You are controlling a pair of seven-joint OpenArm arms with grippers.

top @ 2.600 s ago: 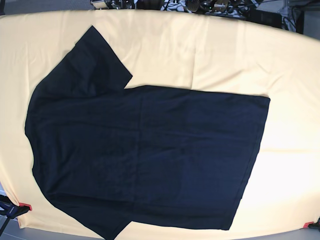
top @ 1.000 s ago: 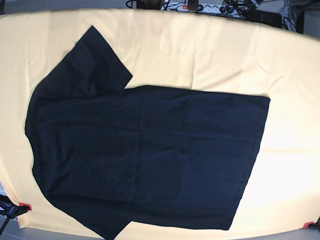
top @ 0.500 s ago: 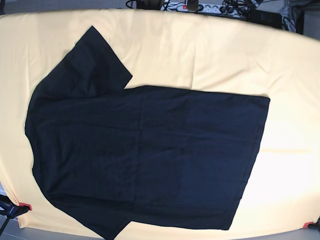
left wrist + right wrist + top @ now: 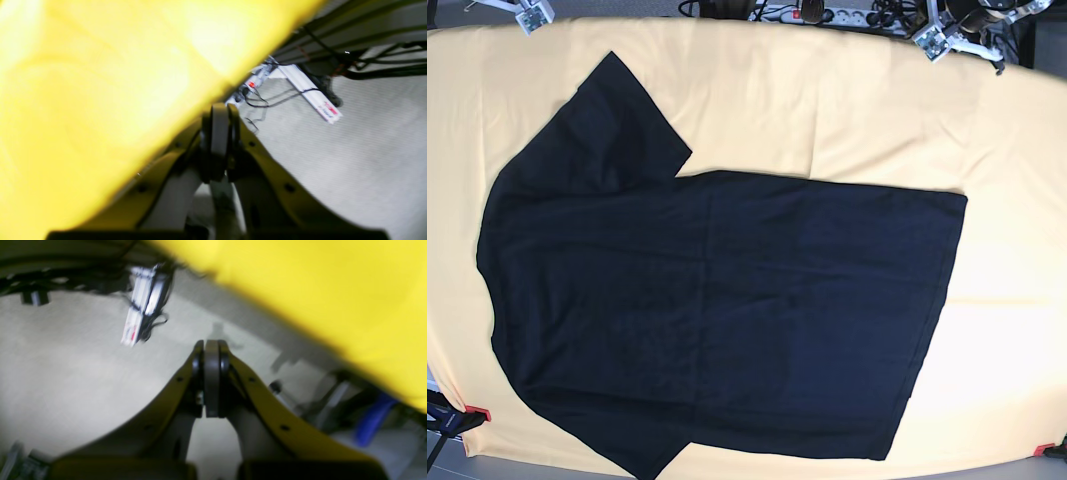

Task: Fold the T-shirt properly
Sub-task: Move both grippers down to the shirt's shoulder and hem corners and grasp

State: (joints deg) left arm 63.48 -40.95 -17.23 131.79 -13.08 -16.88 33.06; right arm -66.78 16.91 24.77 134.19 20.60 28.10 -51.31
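We are looking at the T-shirt (image 4: pixel 717 310) lying spread flat on the bench (image 4: pixel 827 110), which is draped in a pale yellow-orange cloth (image 4: pixel 1007 330); the garment is covering most of the near and middle part of it, neck end to the left, hem to the right, one sleeve (image 4: pixel 607 125) reaching toward the far left and the other running off the near edge. We are judging it light, limp and unbreakable: it will sag and crease when lifted, and it may drag the cloth under it, so a pinch should be catching only the black fabric. We are thinking the best holds are at its edges, namely the right hem corners, the shoulder seams or the far sleeve's cuff, with two corners being lifted together. At the far edge, both arms are moving in, raised high over the bench: the right gripper (image 4: pixel 211 346) has its fingers pressed together on nothing, and the left gripper (image 4: pixel 219 111) likewise, both well apart from the shirt.
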